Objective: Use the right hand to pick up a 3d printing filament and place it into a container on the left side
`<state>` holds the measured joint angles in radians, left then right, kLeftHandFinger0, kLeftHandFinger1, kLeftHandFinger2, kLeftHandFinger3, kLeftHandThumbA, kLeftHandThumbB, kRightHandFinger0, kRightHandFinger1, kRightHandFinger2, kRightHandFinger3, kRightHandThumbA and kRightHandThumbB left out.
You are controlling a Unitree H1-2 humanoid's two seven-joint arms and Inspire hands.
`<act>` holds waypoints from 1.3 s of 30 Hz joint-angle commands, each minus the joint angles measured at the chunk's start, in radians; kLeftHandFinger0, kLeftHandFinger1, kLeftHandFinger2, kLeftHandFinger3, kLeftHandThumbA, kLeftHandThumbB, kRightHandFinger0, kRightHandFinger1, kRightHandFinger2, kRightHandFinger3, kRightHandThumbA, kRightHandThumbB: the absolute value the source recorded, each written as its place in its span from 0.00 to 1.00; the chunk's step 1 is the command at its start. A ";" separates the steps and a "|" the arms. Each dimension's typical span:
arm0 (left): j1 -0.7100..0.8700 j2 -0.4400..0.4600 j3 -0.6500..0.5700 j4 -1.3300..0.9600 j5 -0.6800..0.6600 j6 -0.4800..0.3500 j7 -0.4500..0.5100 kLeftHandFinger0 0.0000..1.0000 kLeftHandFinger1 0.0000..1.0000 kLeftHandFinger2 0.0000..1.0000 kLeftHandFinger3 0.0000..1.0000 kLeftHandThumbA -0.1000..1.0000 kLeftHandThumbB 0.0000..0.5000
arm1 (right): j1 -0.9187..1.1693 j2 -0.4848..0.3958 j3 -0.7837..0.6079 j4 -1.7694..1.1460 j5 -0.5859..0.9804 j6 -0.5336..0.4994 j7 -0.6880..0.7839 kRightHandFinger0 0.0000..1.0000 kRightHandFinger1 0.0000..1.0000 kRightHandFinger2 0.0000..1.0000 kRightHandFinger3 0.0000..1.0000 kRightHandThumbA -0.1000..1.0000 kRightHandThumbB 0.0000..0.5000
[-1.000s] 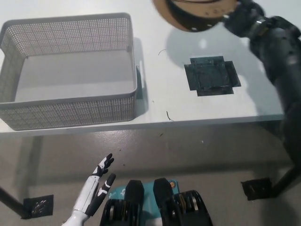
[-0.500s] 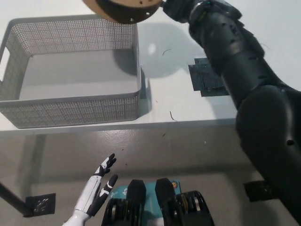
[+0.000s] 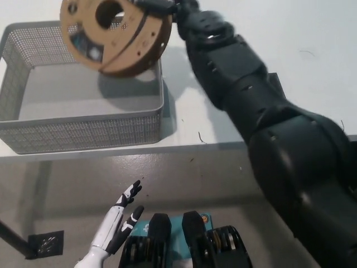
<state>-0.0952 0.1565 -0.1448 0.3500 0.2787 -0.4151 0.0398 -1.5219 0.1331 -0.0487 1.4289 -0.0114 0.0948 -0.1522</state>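
- head view: the black right hand (image 3: 167, 8) is at the top of the picture, its fingers closed on the rim of the round brown cardboard filament spool (image 3: 116, 36).
- the spool is tilted, with its flat face and its centre hole turned toward the camera; small holes show around the face, and dark filament shows between the two cardboard sides.
- the spool hangs over the far right part of the grey mesh plastic basket (image 3: 83, 131), above its back wall and right corner; whether it touches the basket i cannot tell.
- a shadow of the spool lies on the basket floor under it.
- the basket stands on the left part of the white table (image 3: 312, 33), near the front edge; nothing lies on the part of its floor that shows.
- the black right arm runs from the bottom right up across the table to the spool and covers much of the right side of the table.
- the white left hand (image 3: 120, 215) rests low at the lower left, below the table edge, over the grey floor; its fingers are straight and spread apart, and it holds nothing.
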 commanded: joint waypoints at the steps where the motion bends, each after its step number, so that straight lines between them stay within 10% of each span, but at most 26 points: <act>1: -0.023 0.022 -0.008 -0.034 0.008 -0.029 -0.020 1.00 1.00 1.00 1.00 1.00 0.51 | -0.144 0.036 0.186 -0.026 -0.192 -0.148 -0.102 0.00 0.36 0.76 0.65 0.00 0.38; 2: -0.025 0.022 -0.010 -0.033 0.010 -0.028 -0.021 1.00 1.00 1.00 1.00 1.00 0.52 | -0.144 0.038 0.214 -0.027 -0.195 -0.159 -0.103 0.05 0.41 0.82 0.72 0.00 0.40; 5: -0.029 0.023 -0.016 -0.031 0.004 -0.028 -0.029 1.00 1.00 1.00 1.00 1.00 0.51 | -0.151 0.049 0.250 -0.026 -0.177 -0.170 -0.088 0.00 0.31 0.69 0.54 0.00 0.44; 7: -0.038 0.022 -0.021 -0.029 0.017 -0.022 -0.028 1.00 1.00 1.00 1.00 1.00 0.50 | -0.160 0.056 0.265 -0.027 -0.173 -0.173 -0.073 0.26 0.54 0.79 0.67 0.02 0.46; 9: -0.042 0.024 -0.026 -0.031 0.022 -0.024 -0.031 1.00 1.00 1.00 1.00 1.00 0.46 | -0.178 0.059 0.256 -0.026 -0.150 -0.145 -0.010 0.48 0.78 0.96 1.00 0.46 0.74; 10: -0.042 0.023 -0.028 -0.032 0.022 -0.027 -0.033 1.00 1.00 1.00 1.00 1.00 0.44 | -0.187 0.056 0.260 -0.027 -0.146 -0.144 0.060 0.84 1.00 1.00 1.00 0.66 0.89; 11: -0.045 0.022 -0.029 -0.029 0.021 -0.029 -0.034 1.00 1.00 1.00 1.00 1.00 0.45 | -0.200 0.051 0.273 -0.028 -0.151 -0.140 0.142 1.00 1.00 1.00 1.00 0.74 0.91; 23: -0.052 0.020 -0.037 -0.012 0.033 -0.045 -0.026 1.00 1.00 1.00 1.00 1.00 0.43 | -0.223 -0.025 0.286 -0.031 -0.151 -0.127 0.230 1.00 1.00 1.00 1.00 0.96 1.00; 33: -0.050 0.028 -0.031 -0.026 0.028 -0.022 -0.034 1.00 1.00 1.00 1.00 1.00 0.39 | -0.195 -0.311 0.292 -0.303 -0.176 -0.160 0.379 1.00 1.00 1.00 1.00 1.00 0.83; 39: -0.047 0.026 -0.028 -0.024 0.026 -0.016 -0.033 1.00 1.00 1.00 1.00 1.00 0.38 | -0.021 -0.483 0.287 -0.759 -0.151 0.007 0.513 1.00 1.00 1.00 1.00 1.00 0.77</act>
<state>-0.1314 0.1698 -0.1726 0.3558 0.3017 -0.4204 0.0164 -1.6087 -0.2042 0.2402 1.0478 -0.1691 -0.0063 0.1848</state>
